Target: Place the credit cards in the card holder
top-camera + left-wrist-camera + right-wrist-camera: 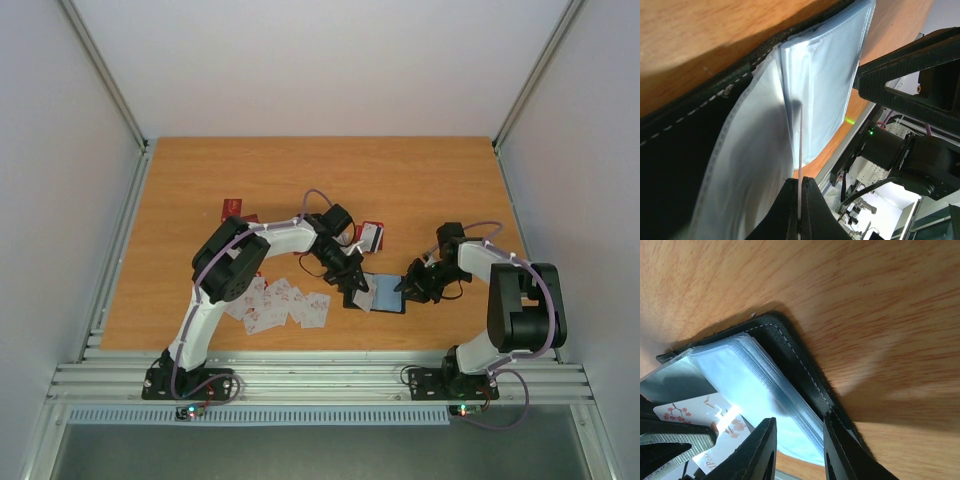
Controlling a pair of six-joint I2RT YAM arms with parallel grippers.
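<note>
Your left hand (800, 189) is pinched tight on one white card (800, 145), which the left wrist view shows edge-on as a thin pale line rising from between the two dark fingers. The card's far edge meets the pale bluish sleeves (825, 75) of the open card holder (670, 165), at a gap between two of them. How far it has gone in, you cannot tell.

Your right hand (799, 440) is partly open at the holder's right side. One finger rests on the stack of sleeves, the other on the black stitched cover. In that wrist view the held card shows red blossom marks, at the lower left beside the sleeves.

From above, the card holder lies open on the wooden counter (300, 170), between the two hands and toward the near edge. More credit cards (280, 305), white with red marks, lie overlapping to the left, under the left arm. Red ones (233, 208) lie farther back on the left, and another sits just behind the left hand.
</note>
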